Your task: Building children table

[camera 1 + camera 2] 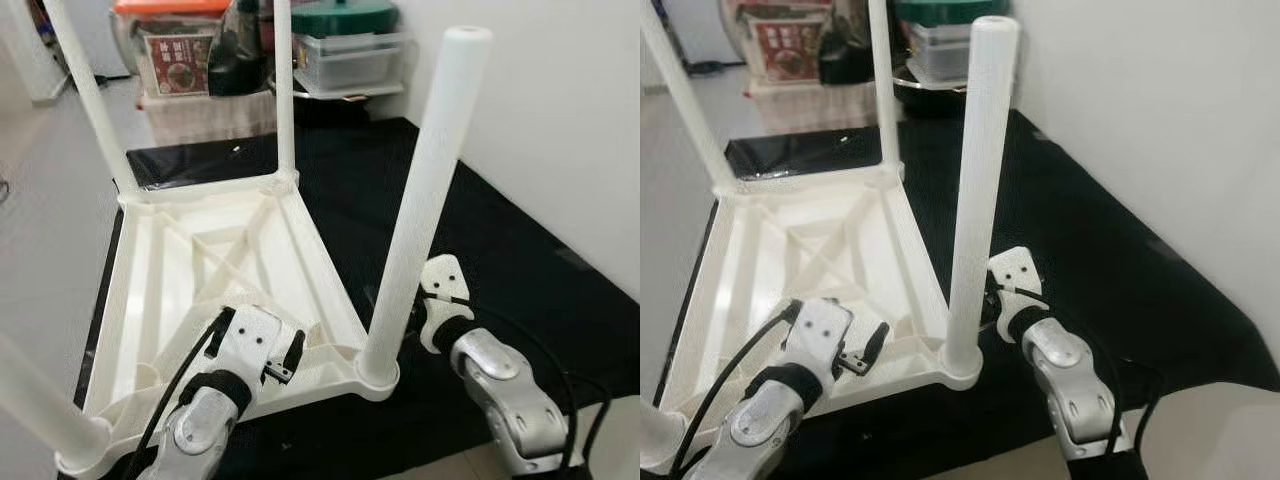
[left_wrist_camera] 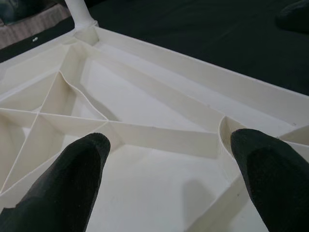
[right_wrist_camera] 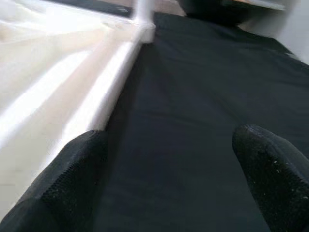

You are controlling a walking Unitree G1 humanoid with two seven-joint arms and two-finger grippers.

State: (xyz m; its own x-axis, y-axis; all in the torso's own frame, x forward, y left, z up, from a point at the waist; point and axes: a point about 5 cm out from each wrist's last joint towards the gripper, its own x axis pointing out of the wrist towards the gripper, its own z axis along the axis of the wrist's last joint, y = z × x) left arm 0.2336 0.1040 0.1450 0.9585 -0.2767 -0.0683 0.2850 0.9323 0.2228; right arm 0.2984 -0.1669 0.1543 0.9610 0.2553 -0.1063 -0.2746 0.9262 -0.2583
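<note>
A white plastic children's table [image 1: 190,260] lies upside down on a black mat [image 1: 500,250], its ribbed underside facing up. Several white legs stand up from its corners: the near right leg [image 1: 420,200], a far leg [image 1: 284,90], a far left leg [image 1: 90,100] and a near left leg [image 1: 40,410]. My left gripper [image 2: 169,159] hangs open over the ribs near the table's front edge, with nothing between its fingers [image 2: 82,179]. My right gripper [image 3: 169,164] is open low over the mat, just right of the near right leg and alongside the table's rim [image 3: 111,82].
Clear storage boxes with an orange lid [image 1: 170,40] and a green lid [image 1: 345,20] stand at the back beyond the mat. A white wall [image 1: 560,120] runs close along the right. Light floor [image 1: 50,200] lies to the left.
</note>
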